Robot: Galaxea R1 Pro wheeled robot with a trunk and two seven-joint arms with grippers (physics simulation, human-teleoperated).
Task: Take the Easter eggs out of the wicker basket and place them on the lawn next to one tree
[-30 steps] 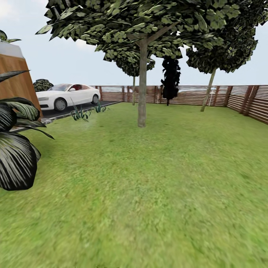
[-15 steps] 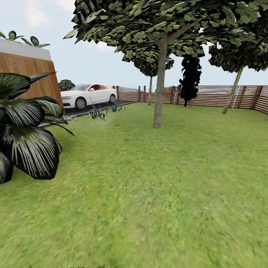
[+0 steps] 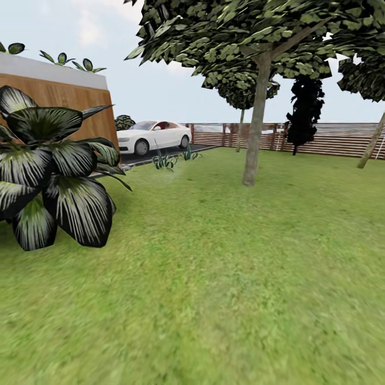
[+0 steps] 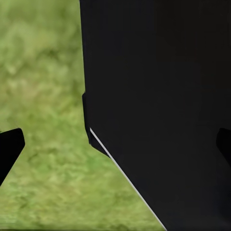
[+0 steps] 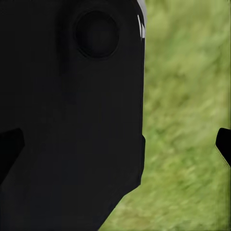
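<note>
In the left wrist view the robot's body point(image 4: 159, 96) is a broad matt black panel with a chamfered lower corner and a thin pale line along one slanted edge. In the right wrist view its black casing point(image 5: 72, 120) bears a round, recessed disc point(image 5: 97, 33) and a small white sliver at one corner. Black finger tips point(image 4: 9, 149) poke in at the frame edges.

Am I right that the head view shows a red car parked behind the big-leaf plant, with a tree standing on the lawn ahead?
Not quite: the car is white, not red, as the head view shows. The rest holds: it is parked behind the big-leaf plant, and a tree stands on the lawn ahead.
</note>
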